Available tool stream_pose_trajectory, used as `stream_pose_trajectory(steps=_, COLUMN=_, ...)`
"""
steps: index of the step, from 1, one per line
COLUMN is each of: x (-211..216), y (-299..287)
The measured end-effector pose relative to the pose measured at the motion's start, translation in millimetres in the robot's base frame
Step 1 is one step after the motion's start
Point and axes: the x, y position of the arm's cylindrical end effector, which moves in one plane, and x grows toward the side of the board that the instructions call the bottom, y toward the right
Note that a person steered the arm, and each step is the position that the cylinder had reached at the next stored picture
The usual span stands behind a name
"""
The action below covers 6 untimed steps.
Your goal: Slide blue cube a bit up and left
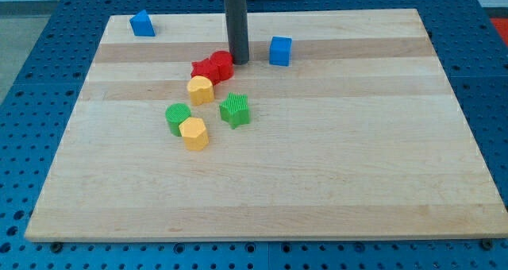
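Blocks sit gathered toward the upper middle of the wooden table (317, 183), and the rod comes straight down among them. My tip (238, 61) rests on the wood just beside the red blocks (213, 67), at their right edge, with the blue cube (279, 51) a short way off to the view's right, apart from it. There is no hand on this arm — only the bare rod, so nothing is held; all it can do is push.

That placing looks awkward for the job. To send the blue cube up and left, the tip would likely need to get to the cube's lower right side; now it stands on the cube's left, so I judge the approach not yet made. The red blocks so near the tip could be nudged by mistake.

Below them lie a yellow block (200, 89), a green block (178, 118), a second yellow block (194, 133) touching it, and a green star-like block (235, 109). Another blue block (142, 23) sits alone near the view's top left corner.

The rod's upper end is cut off by the view's top — the red shape is two blocks pressed together.
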Motion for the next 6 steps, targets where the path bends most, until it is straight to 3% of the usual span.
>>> stream_pose_trajectory(steps=2, x=21.1, y=49.5)
stream_pose_trajectory(steps=4, x=-10.3, y=103.3)
stream_pose_trajectory(steps=6, x=-40.4, y=94.6)
